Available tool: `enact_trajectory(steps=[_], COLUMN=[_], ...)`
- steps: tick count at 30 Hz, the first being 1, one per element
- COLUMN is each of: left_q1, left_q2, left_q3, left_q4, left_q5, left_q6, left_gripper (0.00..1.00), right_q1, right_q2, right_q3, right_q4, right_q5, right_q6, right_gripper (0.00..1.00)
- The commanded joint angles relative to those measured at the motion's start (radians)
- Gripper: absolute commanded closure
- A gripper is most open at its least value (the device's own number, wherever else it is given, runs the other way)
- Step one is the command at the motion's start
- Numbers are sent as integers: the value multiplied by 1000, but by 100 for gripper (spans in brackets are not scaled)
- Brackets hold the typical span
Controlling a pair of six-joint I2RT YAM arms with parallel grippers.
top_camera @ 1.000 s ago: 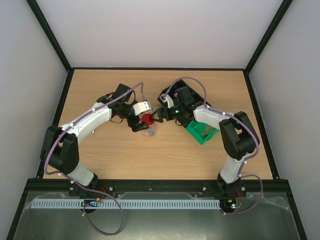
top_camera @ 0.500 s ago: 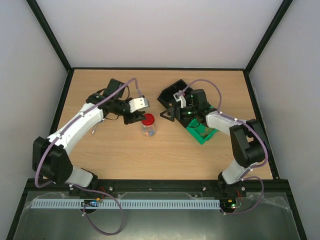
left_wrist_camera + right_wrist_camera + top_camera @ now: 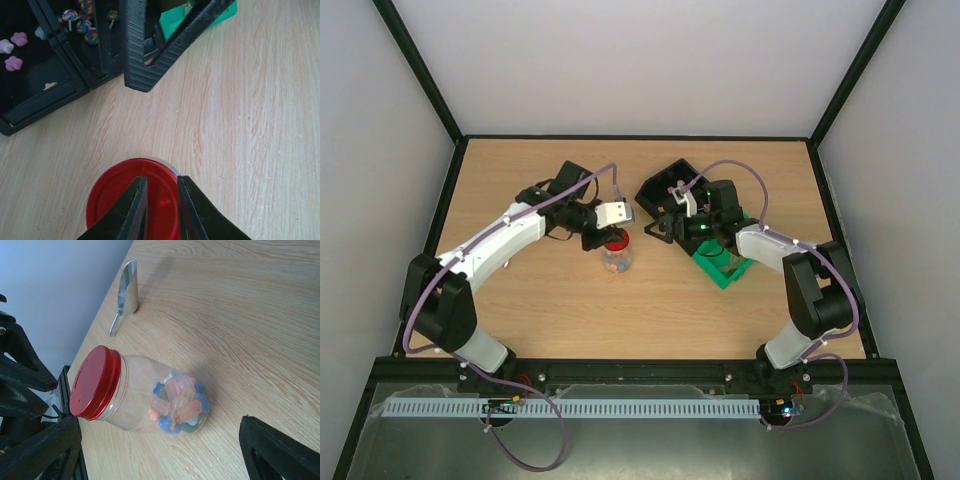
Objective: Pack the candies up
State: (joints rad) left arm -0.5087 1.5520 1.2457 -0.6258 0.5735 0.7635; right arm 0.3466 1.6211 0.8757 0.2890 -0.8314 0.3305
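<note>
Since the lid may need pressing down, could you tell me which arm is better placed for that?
Left, probably: the left end effector hovers right over the lid, fingers nearly together; the right end effector stands open, off beside the jar.

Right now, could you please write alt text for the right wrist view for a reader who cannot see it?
A clear jar with a red lid on stands on a wooden table, pastel candies heaped at its bottom. A silver metal scoop lies beyond it, and the right gripper is open, its fingers in the bottom corners.
</note>
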Motion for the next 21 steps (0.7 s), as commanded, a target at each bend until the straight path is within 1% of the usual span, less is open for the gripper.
enact_trajectory(steps=[1,4,8,10,12,14,17,21], left_q1=[-4,-11,-28,-24,-16,-5,24,45], left_q2=[24,48,63,66,63,60,55,10], left_q3=[-8,-37,-135,-158,-162,-138,-89,-35], left_q4=[42,44,58,52,41,21,6,20], left_q5=[-8,-36,-129,-166,-159,-119,-40,25], left_q6=[10,28,64,77,75,56,11,-41], left_gripper=[81,83,85,86,86,85,78,59], right_q1=[-4,-4,-4,-4,-4,-4,-4,-4], right_q2=[-26,-26,-24,-24,-24,-23,-22,-42], right_q3=[-14,-14,-14,-14,-15,-20,-26,-66], right_q4=[-5,-9,-15,-22,-24,-20,-11,54], right_q5=[-30,-28,-24,-18,-19,-18,-18,8], right_q6=[7,5,2,-7,-16,-24,-48,-94], right_gripper=[12,12,12,12,12,12,11,6])
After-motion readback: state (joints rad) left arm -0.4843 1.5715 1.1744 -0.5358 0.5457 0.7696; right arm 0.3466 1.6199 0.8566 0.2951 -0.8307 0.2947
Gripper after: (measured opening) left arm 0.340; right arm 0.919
